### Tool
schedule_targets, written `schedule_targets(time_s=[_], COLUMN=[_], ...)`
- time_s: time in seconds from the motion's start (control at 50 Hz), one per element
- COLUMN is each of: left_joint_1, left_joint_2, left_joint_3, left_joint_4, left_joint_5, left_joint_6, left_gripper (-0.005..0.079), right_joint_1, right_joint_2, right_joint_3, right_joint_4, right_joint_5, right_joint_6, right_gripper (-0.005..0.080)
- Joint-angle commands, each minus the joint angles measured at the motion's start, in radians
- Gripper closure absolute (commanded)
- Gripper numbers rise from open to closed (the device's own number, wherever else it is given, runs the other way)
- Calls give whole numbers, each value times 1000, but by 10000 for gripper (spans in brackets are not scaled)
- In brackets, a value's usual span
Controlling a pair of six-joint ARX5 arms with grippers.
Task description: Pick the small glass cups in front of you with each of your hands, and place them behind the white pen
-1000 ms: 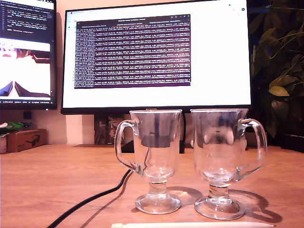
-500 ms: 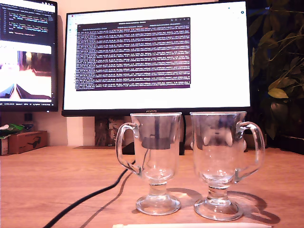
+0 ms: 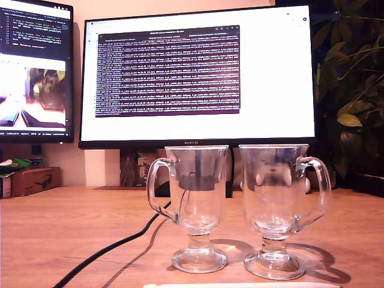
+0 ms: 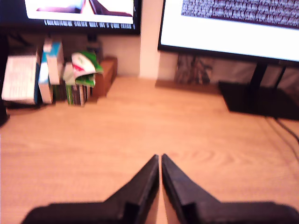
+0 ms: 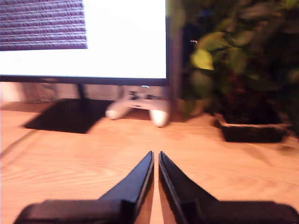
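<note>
1. Two glass mugs, one (image 3: 198,207) toward the exterior view's left and the other (image 3: 279,207) toward its right, stand upright just beside each other on the wooden worktop (image 3: 66,228), handles pointing outward. The white pen (image 3: 240,285) lies in front of them at the bottom edge of the exterior view, so they already sit on its far side from that camera.
2. What changed over the last second: the mugs, the monitor (image 3: 198,78) and the black cable (image 3: 114,249) all drifted a bit in frame, and more of the pen is cut off. Looks to me like the camera nudged, not the mugs.
3. Task-wise, I'd say nothing has been picked yet, or the mugs are already placed. Can't tell which.
4. First claw (image 4: 160,161): tips nearly touching, holding nothing, over bare worktop near some boxes (image 4: 46,70).
5. Second claw (image 5: 155,157): same deal, tips almost together, nothing held, pointing toward a white game controller (image 5: 138,105) and a potted plant (image 5: 243,70).
6. Neither claw shows up in the exterior view.
</note>
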Motion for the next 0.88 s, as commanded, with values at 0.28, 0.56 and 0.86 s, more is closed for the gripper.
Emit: schedule_targets(time_s=[0.28,0.56,0.86], left_joint_1=[0,0,0], left_joint_2=[-8,-8,-8], left_joint_3=[-31,-31,-31], left_joint_4=[-23,-21,-20], left_joint_5=[-11,-8,-8], left_joint_6=[27,19,19], left_gripper=[763,763,763], right_joint_1=[4,4,4], right_joint_2=[-5,-5,-5], right_joint_3=[-33,-33,-33], right_joint_4=[-65,-65,-64], right_joint_5=[38,38,38], right_joint_6=[2,1,1], right_gripper=[757,757,757])
